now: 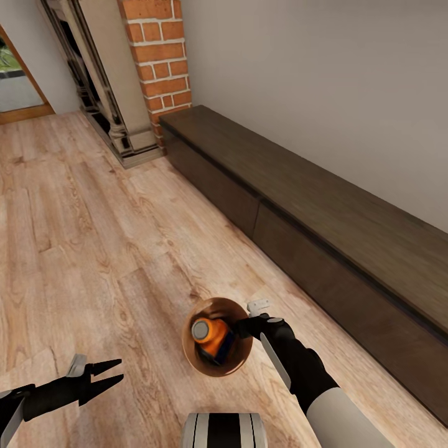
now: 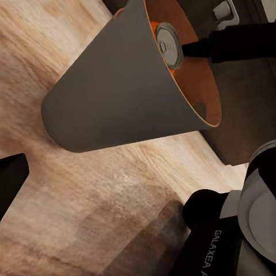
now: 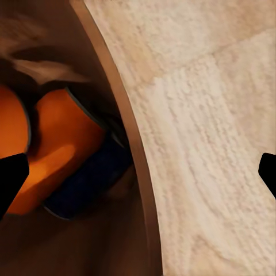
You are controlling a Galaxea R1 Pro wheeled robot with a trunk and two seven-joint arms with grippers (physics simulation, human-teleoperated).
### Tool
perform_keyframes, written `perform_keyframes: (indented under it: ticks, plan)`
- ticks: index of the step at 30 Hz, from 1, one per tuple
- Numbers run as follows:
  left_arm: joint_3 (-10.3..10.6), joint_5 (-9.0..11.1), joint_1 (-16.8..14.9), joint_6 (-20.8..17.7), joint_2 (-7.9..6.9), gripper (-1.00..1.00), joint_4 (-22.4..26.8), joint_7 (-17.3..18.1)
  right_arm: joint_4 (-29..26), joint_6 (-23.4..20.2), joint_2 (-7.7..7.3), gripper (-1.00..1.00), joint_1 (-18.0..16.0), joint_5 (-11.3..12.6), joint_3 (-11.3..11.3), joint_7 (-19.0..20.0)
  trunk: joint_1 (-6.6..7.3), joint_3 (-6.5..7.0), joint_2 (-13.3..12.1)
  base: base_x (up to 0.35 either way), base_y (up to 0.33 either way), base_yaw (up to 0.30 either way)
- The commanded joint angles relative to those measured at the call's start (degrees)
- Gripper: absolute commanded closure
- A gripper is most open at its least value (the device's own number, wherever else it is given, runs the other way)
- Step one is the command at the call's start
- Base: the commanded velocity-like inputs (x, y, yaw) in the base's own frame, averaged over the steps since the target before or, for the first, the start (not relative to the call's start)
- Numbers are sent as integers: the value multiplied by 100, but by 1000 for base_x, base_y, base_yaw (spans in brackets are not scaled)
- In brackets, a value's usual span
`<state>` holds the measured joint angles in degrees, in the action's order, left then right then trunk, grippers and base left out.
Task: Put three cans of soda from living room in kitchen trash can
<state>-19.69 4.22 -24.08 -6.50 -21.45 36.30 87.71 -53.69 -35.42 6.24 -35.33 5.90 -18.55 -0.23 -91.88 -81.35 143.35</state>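
Light wood floor (image 1: 93, 236) is stretching across the living room, with a red brick fireplace (image 1: 158, 56) far left and a long dark-brown cabinet (image 1: 323, 236) running along the right wall. Near left, the left tool (image 1: 111, 373) is hovering with its fingers spread and holding nothing, well apart from the bin. Right of it, the tash can (image 1: 239, 359) is standing on the floor, the right tool (image 1: 244, 328) closing on its far right rim, one finger inside, one outside. Orange and dark-blue soda cans (image 1: 214, 336) are lying inside the bin. The left wrist view is showing the bin's grey outside (image 2: 115, 98) and a can's metal top (image 2: 168, 45); the right wrist view is showing three cans (image 3: 63, 155) against the brown inner wall.
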Motion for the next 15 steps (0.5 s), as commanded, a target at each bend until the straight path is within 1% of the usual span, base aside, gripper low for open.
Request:
perform_keyframes:
  ticks: [1, 15]
  plan:
    - [0, 0, 0, 0, 0, -100, 0, 0, 0, 0, 0, -100, 0, 0, 0, -1, 0, 0, 0, 0, 0, 0]
    - [5, 0, 0, 0, 0, -100, 0, -7, -2, 0, 0, -100, 0, 1, 1, -1, 0, 0, 0, 0, 0, 0]
